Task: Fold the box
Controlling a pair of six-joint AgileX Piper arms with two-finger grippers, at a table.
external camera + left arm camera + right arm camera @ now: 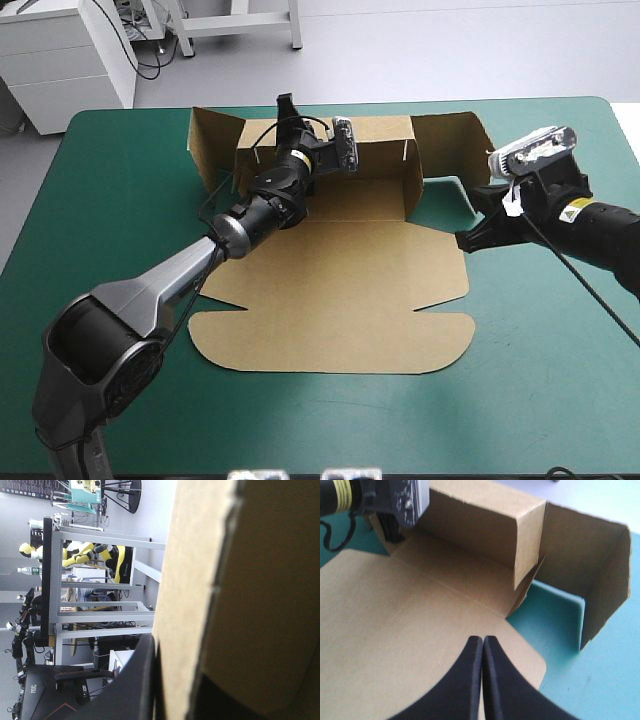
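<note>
The right gripper (483,639), its black fingers pressed together, is over the right edge of the brown box's (340,300) flat panel. The left gripper (287,106) pinches the box's raised back wall. The box lies mid-table on the teal-green cover (120,230).

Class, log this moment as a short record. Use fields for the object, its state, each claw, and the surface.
object: box, brown cut board
state: far wall raised, near panel lying flat
left claw: shut on the far wall's top edge
right claw: shut, nothing held, over the near panel by its right edge
surface: teal-green cover
</note>
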